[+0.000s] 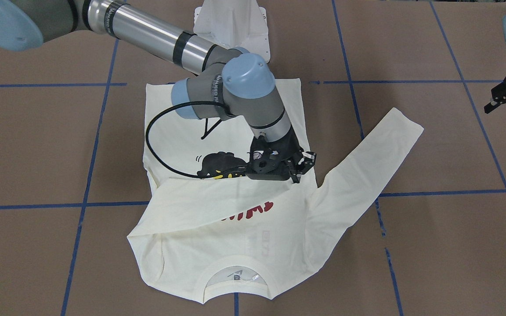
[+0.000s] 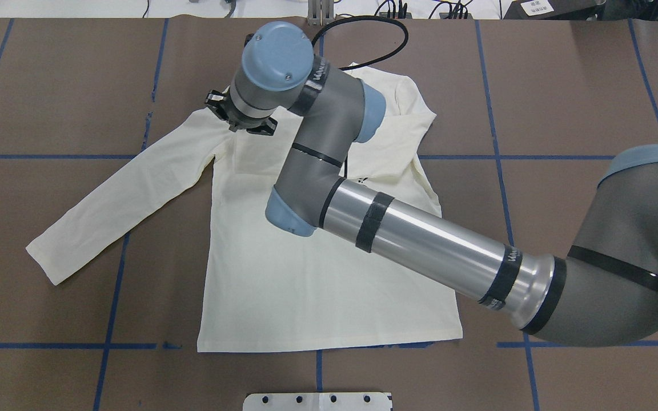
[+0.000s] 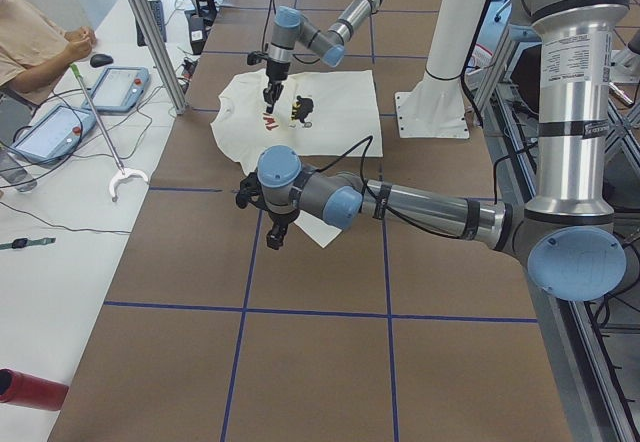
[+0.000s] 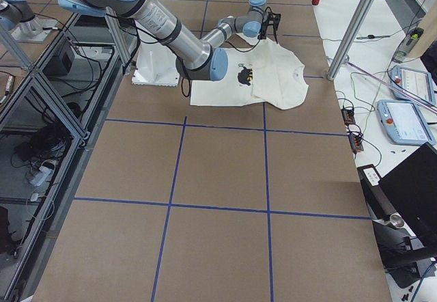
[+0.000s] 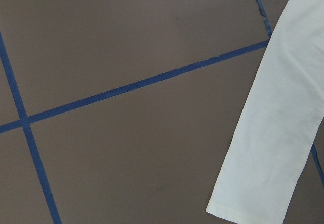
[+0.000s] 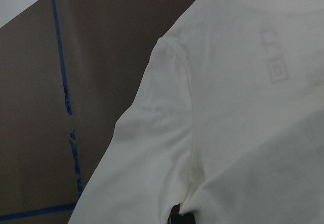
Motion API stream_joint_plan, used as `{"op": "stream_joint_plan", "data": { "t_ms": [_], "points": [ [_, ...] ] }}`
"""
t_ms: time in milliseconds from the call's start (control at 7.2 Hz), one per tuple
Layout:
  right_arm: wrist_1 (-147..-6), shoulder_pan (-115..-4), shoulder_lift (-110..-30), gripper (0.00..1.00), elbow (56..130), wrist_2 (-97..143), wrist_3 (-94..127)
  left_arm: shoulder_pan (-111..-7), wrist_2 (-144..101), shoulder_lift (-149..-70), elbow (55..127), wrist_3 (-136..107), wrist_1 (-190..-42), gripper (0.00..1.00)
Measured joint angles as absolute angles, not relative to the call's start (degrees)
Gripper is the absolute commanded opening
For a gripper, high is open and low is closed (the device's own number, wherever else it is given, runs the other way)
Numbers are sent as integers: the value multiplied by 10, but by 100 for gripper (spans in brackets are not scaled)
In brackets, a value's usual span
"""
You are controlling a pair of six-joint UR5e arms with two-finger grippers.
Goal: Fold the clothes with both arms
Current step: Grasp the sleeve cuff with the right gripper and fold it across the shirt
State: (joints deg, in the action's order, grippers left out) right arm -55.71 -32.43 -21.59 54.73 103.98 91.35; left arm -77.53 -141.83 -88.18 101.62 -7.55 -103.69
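The cream-white shirt (image 1: 235,245) lies flat on the brown table, neck away from the robot, with the cat print (image 1: 218,164) facing up. One sleeve (image 1: 218,206) is folded across the chest and covers part of the red letters. The other sleeve (image 2: 123,194) lies spread out to the side. My right gripper (image 1: 302,168) hangs open just above the shoulder of that spread sleeve (image 6: 167,107), holding nothing. Beyond the cuff (image 5: 263,183), my left gripper (image 1: 505,112) hovers open and empty above bare table.
The white pedestal base (image 1: 231,26) stands at the robot's edge just behind the shirt's hem. Blue tape lines (image 2: 49,345) grid the table. At the far side table a seated person (image 3: 30,42) has tablets and a reacher stick (image 3: 100,122).
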Motion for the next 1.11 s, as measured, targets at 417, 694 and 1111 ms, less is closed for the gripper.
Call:
{"op": "stream_joint_plan", "data": {
  "t_ms": [417, 694, 1111],
  "points": [
    [-551, -261, -183, 100, 510, 928, 914, -673, -1372, -932, 969, -317, -1125, 94],
    [-554, -281, -210, 100, 553, 949, 923, -593, -1305, -917, 945, -472, -1220, 84],
    [-559, -382, -390, 100, 732, 1095, 924, -569, -1315, -874, 893, -536, -1350, 78]
  ]
}}
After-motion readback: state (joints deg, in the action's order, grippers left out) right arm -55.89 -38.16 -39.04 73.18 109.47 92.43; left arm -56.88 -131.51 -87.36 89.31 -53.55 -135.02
